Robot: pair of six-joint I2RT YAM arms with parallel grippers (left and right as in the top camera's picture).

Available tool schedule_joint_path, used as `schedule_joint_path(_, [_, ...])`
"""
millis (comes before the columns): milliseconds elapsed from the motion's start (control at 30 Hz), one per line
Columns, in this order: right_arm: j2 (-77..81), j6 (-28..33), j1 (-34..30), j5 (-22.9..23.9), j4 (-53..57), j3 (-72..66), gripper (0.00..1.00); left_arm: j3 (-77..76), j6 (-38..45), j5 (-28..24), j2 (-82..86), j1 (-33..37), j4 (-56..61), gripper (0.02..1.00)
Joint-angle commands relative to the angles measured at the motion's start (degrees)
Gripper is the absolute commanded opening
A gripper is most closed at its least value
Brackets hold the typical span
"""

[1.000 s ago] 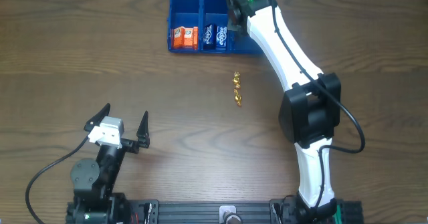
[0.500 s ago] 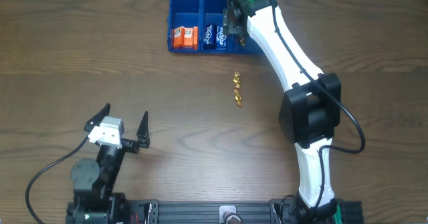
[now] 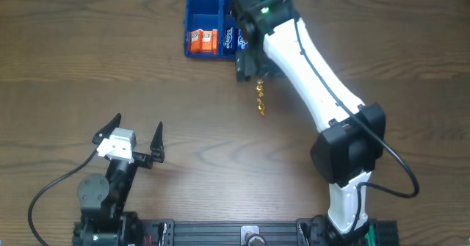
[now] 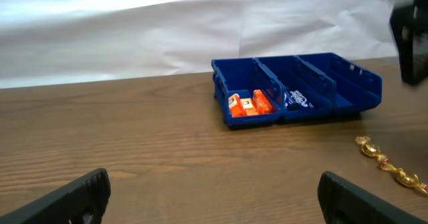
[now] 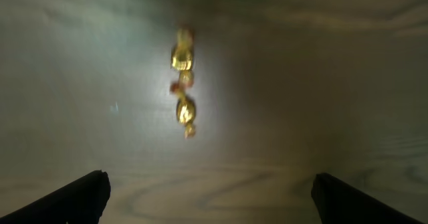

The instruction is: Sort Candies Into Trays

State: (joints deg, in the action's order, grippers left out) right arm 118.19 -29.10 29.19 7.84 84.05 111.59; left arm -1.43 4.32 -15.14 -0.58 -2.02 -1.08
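Right gripper [image 5: 212,187] spread wide, empty, gold candies [image 5: 182,83] just ahead; tray [image 3: 202,12] beyond; left gripper [image 3: 137,131] likewise released

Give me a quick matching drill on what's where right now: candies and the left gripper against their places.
Things:
1. orange candies
2. blue candies
3. gold candies
4. left gripper

Places or states:
A. loose on the table
B. middle compartment of the tray
C. open, near its own arm's base
D. end compartment of the tray

Pairs: 1-D, 2-B, 3-A, 4-C
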Motion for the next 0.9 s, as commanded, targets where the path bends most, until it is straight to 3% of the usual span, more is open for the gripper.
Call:
schedule_joint_path(33, [0.9, -1.1, 0.5, -5.1, -5.2, -11.0, 1.0, 1.2, -0.5, -1.4, 0.4, 0.2, -1.8, 0.998])
schedule_joint_path(167, [0.9, -1.0, 0.3, -7.4, -11.1, -17.7, 1.0, 1.2, -0.5, -1.4, 0.4, 0.2, -1.8, 0.998])
schedule_joint_path(467, [0.9, -0.8, 0.3, -7.6, -23.3, -25.5, 1.0, 1.2, -0.5, -1.4, 0.4, 0.2, -1.8, 0.998])
schedule_joint_path(900, [0.9, -0.4, -0.4, -7.3, -29.6, -28.0, 1.0, 1.2, -0.5, -1.4, 0.4, 0.2, -1.8, 0.996])
